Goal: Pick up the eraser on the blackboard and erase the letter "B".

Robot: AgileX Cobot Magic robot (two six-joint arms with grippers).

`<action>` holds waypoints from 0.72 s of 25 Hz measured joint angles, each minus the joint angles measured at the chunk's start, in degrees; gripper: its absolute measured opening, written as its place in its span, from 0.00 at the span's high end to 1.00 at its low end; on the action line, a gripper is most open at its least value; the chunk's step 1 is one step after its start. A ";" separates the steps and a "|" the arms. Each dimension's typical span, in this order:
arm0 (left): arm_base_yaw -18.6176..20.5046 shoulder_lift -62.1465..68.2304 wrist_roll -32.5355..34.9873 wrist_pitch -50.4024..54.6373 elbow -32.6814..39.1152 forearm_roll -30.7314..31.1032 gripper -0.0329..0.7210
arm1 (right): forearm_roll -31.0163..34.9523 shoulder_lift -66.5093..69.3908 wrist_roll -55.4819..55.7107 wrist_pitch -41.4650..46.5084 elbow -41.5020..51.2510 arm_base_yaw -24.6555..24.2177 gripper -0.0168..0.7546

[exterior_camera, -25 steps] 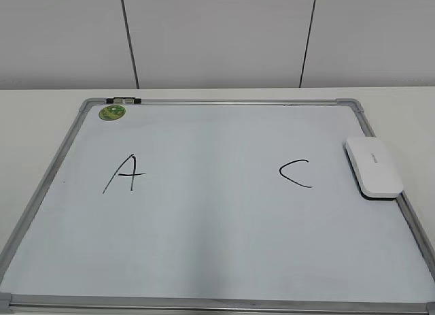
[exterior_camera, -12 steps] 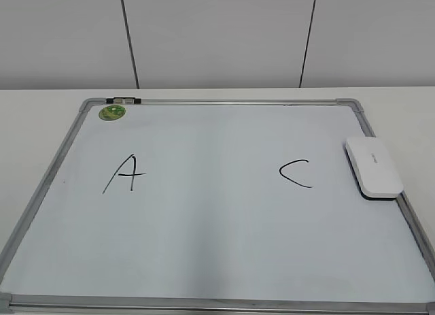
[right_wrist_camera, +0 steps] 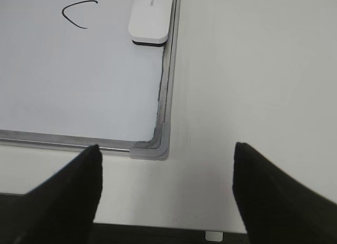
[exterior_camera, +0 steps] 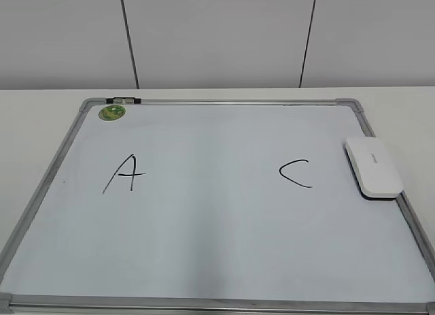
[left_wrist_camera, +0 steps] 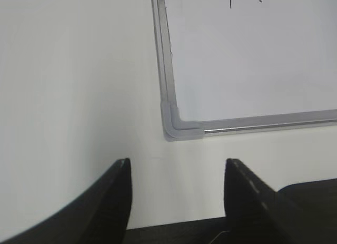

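The blackboard (exterior_camera: 217, 260) is a white dry-erase board with a grey frame, lying flat on the table. It carries a black "A" (exterior_camera: 124, 173) at the left and a black "C" (exterior_camera: 296, 172) at the right; no letter "B" shows between them. The white eraser (exterior_camera: 372, 167) lies on the board's right edge; it also shows in the right wrist view (right_wrist_camera: 151, 16). My left gripper (left_wrist_camera: 178, 165) is open and empty over the table near the board's front left corner (left_wrist_camera: 174, 125). My right gripper (right_wrist_camera: 166, 154) is open and empty near the front right corner (right_wrist_camera: 155, 146).
A round green sticker (exterior_camera: 112, 112) sits at the board's far left corner, beside a small clip (exterior_camera: 123, 99) on the frame. A white wall with dark seams stands behind the white table (exterior_camera: 41, 118).
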 joint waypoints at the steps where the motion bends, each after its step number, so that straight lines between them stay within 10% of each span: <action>1: 0.00 -0.68 0.00 0.00 0.00 0.00 0.43 | 0.00 -0.12 0.00 0.00 0.00 0.00 0.21; 18: 0.00 -20.70 0.00 1.14 0.00 0.00 0.48 | 0.00 -6.68 0.00 -0.09 0.00 -2.57 0.21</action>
